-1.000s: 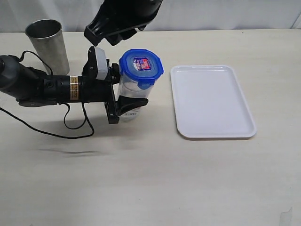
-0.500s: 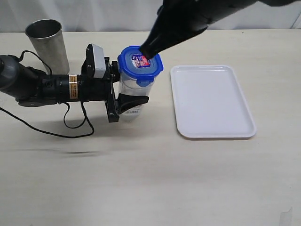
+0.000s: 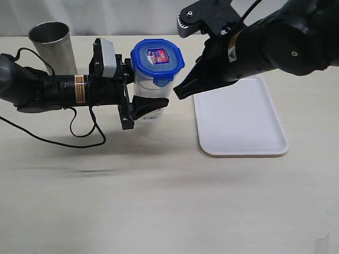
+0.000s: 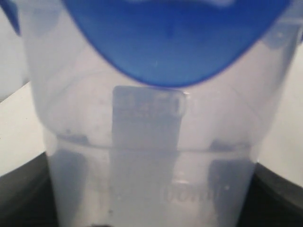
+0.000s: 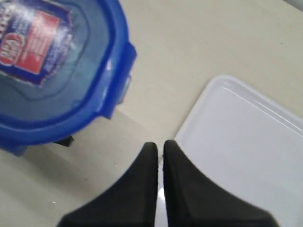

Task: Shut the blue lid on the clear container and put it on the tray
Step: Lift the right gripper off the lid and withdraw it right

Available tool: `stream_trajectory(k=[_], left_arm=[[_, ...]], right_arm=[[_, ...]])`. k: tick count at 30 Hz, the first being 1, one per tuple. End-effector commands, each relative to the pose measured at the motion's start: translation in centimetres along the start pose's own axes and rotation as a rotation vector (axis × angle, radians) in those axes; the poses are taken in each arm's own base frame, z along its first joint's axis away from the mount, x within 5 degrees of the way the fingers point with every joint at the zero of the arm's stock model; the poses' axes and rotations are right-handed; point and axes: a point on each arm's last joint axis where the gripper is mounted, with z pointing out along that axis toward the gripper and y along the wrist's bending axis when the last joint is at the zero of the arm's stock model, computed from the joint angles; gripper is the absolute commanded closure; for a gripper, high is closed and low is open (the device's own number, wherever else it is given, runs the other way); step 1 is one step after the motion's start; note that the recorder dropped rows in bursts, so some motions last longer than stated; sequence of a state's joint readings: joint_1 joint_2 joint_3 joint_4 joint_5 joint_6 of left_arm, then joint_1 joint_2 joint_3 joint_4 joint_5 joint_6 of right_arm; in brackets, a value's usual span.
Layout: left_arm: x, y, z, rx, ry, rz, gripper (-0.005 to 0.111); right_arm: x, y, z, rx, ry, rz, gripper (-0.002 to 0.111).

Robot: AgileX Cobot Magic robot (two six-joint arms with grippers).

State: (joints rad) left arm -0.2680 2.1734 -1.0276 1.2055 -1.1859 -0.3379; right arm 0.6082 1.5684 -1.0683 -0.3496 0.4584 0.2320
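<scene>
The clear container (image 3: pixel 151 95) stands upright near the middle of the desk (image 3: pixel 159 201), clasped by the left end effector (image 3: pixel 144 98), whose arm lies low across the desk from the left. One black finger (image 3: pixel 148 112) crosses the container's front near its base and the other sits behind it. The left wrist view shows the container's wall (image 4: pixel 151 156) filling the frame, with dark fingers (image 4: pixel 23 194) at both sides. From these views I cannot tell whether the base rests on the desk or hangs just above it. The blue lid (image 3: pixel 157 61) sits on top of the container, its label (image 3: pixel 158 55) facing up and one tab hanging down at the front. The right end effector (image 3: pixel 179 94) hovers just to the right of the container, between it and the tray (image 3: pixel 241 116), touching neither. In the right wrist view its fingers (image 5: pixel 147 165) are pressed together with nothing between them, the lid (image 5: pixel 57 71) to one side and the tray (image 5: pixel 246 142) to the other. The white tray lies flat on the desk, apart from the container. A steel cup (image 3: pixel 53 47) stands at the far left, behind the left arm, and a black cable (image 3: pixel 79 140) loops on the desk beside that arm.
</scene>
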Motion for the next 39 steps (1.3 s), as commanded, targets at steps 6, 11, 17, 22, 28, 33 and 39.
stream_trajectory(k=[6,11,17,22,28,33,39], left_arm=[[-0.8,0.2,0.0,-0.003,-0.045,-0.025,0.107],[-0.8,0.2,0.0,-0.003,-0.045,-0.025,0.107],[-0.8,0.2,0.0,-0.003,-0.045,-0.025,0.107],[-0.8,0.2,0.0,-0.003,-0.045,-0.025,0.107],[-0.8,0.2,0.0,-0.003,-0.045,-0.025,0.107],[-0.8,0.2,0.0,-0.003,-0.045,-0.025,0.107],[-0.8,0.2,0.0,-0.003,-0.045,-0.025,0.107]], right_arm=[[-1.1,3.8,-1.5,-0.091,-0.107,-0.128,0.104],[-1.2,3.4,-2.5,-0.069,-0.090,-0.138,0.104],[-2.1,2.1,-7.5,-0.051,-0.207,-0.109,0.104],[-1.5,0.9,-12.7,-0.043,-0.327,-0.077,0.104],[1.7,0.0,-18.0,-0.057,-0.541,-0.058,0.104],[5.1,-0.5,-21.9,-0.075,-0.761,-0.044,0.104],[8.8,-1.5,-25.6,-0.057,-0.856,-0.004,0.104]])
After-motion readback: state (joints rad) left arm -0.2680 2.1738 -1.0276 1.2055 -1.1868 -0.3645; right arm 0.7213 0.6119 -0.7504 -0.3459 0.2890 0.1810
